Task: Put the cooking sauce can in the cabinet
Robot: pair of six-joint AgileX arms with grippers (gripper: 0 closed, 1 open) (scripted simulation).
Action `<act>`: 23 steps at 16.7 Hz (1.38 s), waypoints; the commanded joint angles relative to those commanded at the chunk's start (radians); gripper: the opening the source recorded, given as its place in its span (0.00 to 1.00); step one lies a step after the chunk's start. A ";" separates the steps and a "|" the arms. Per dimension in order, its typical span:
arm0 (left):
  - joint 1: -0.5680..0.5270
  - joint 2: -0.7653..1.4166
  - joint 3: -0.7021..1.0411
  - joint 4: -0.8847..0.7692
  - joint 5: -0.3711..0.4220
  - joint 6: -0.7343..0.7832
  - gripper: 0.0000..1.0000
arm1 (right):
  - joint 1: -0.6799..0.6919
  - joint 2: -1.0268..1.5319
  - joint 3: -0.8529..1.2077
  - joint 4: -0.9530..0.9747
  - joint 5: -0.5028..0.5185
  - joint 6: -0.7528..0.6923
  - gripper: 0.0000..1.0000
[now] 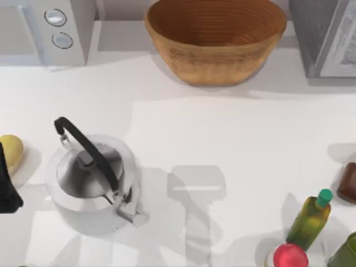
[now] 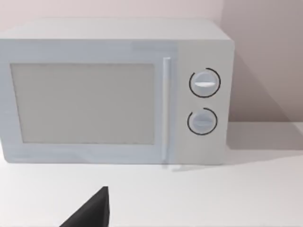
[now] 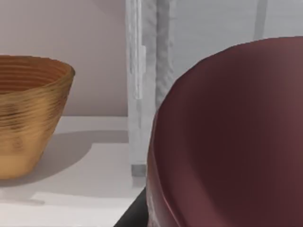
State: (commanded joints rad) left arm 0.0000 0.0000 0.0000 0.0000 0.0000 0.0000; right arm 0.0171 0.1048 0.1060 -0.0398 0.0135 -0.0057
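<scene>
The cooking sauce can (image 1: 348,182) is held up in the right tool at the bench's (image 1: 222,139) right edge; its maroon lid looms close. Neither tool's spread can be told.

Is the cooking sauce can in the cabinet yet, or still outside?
Outside: the cooking sauce can is held up in the right tool, nearer than the cabinet.

A white worktop (image 1: 222,139) filled the scene, lit from above so that soft grey shadows fell across its middle and near edge. At its far left corner stood a pale microwave (image 2: 113,90) with two round dials (image 2: 204,83), backed by a plain pinkish wall (image 2: 265,56). A woven basket (image 1: 216,39) sat at the middle of the far edge. At the far right corner rose a grey cabinet (image 1: 325,36).
</scene>
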 joint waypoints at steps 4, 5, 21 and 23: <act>0.000 0.000 0.000 0.000 0.000 0.000 1.00 | 0.027 0.219 0.271 -0.083 0.036 -0.008 0.00; 0.000 0.000 0.000 0.000 0.000 0.000 1.00 | 0.036 0.284 0.362 -0.108 0.047 -0.009 0.00; 0.000 0.000 0.000 0.000 0.000 0.000 1.00 | 0.172 1.226 1.733 -0.471 0.183 0.020 0.00; 0.000 0.000 0.000 0.000 0.000 0.000 1.00 | 0.175 1.247 1.758 -0.480 0.186 0.023 0.00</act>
State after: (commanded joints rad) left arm 0.0000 0.0000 0.0000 0.0000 0.0000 0.0000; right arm 0.1923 1.3522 1.8642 -0.5200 0.1991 0.0171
